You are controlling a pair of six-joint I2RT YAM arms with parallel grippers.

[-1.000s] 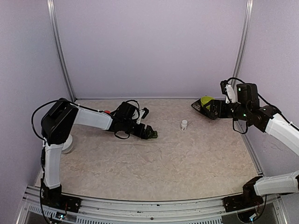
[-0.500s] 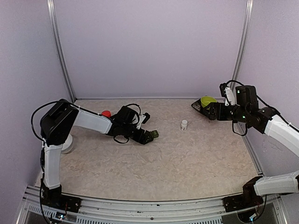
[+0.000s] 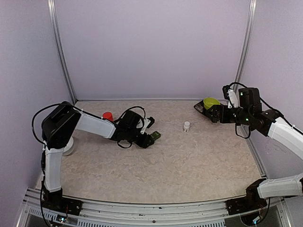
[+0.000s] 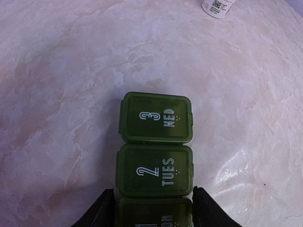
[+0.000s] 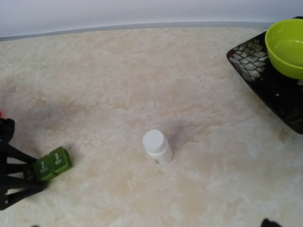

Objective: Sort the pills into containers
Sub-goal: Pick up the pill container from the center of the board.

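The containers (image 4: 156, 142) are a dark green strip of joined lidded squares marked MON, 2 TUES and 3 WED, lying flat on the table (image 3: 189, 161) left of centre (image 3: 154, 136). My left gripper (image 4: 154, 191) reaches in low from the left (image 3: 147, 138), and its black fingers (image 4: 103, 208) press both sides of the strip's near MON end. No loose pills show. A capped white pill bottle (image 3: 186, 126) stands upright mid-table (image 5: 157, 147). My right gripper (image 3: 214, 113) hovers open and empty at the back right, far from the bottle.
A yellow-green bowl (image 3: 210, 101) sits on a black patterned plate (image 5: 251, 56) at the back right, beside the right gripper. A red cap-like object (image 3: 108, 116) lies behind the left arm. A white round object (image 3: 69, 146) sits at the left edge.
The left gripper's jaws have closed in from wide open onto the sides of the green strip, which turned slightly. The left arm shifted, uncovering the red object. The right arm barely moved.
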